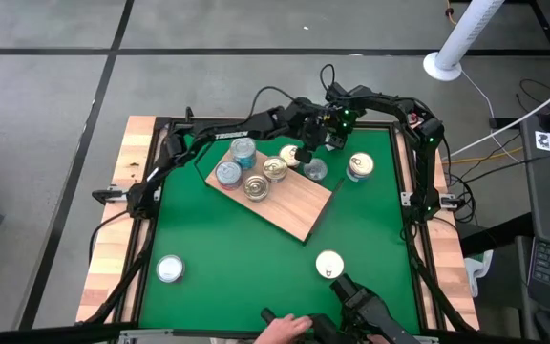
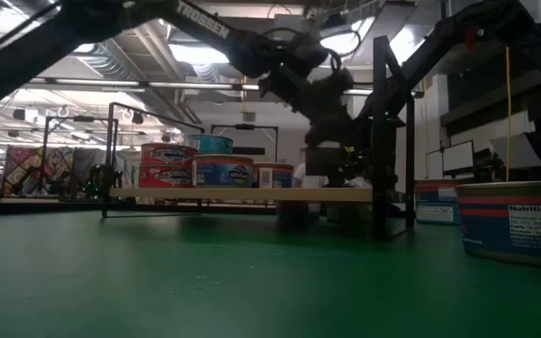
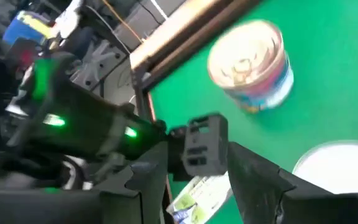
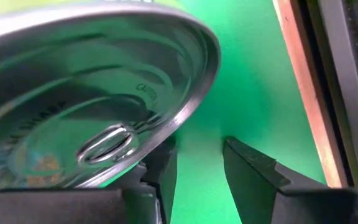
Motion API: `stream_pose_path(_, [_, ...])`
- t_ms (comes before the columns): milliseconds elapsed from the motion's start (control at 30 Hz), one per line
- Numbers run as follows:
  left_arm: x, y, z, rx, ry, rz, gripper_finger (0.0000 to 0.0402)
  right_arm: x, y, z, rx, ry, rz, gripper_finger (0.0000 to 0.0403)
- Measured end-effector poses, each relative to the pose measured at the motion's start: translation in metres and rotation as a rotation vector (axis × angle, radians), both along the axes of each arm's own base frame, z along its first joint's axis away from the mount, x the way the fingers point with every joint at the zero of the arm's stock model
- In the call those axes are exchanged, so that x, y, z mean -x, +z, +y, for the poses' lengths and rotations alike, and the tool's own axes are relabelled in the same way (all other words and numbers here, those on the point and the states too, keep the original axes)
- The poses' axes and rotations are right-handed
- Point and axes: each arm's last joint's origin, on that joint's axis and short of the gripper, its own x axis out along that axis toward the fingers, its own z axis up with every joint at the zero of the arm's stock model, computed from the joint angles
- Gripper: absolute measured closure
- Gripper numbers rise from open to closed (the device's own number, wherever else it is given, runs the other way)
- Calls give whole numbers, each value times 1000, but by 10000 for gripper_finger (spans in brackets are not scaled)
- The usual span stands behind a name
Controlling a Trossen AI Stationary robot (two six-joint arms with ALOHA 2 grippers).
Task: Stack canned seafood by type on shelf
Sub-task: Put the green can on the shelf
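While three loose tins sit on the green mat, the shelf carries five; farther back, the left gripper, jaws parted and empty, hovers just beside a silver tin at the shelf's far edge, right gripper behind, also empty.

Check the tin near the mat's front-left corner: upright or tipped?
Upright. The tin shows its full round lid to the overhead camera, sitting flat on the green mat.
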Motion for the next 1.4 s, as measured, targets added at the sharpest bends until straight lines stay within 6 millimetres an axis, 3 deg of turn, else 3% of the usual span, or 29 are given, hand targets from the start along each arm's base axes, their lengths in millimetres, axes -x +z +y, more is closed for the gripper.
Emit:
stream_pose_path(500, [-2, -39, 19, -153, -46, 117, 246, 0, 0, 0, 1, 0, -2, 269])
stream_pose_path(867, [-1, -41, 25, -230, -65, 130, 264, 0, 0, 0, 1, 1, -2, 269])
stream_pose_path(1033, [-2, -39, 24, -264, -83, 123, 245, 0, 0, 0, 2, 1, -2, 269])
stream_pose_path(1400, [-5, -39, 21, -170, -19, 71, 206, 0, 0, 0, 2, 1, -2, 269])
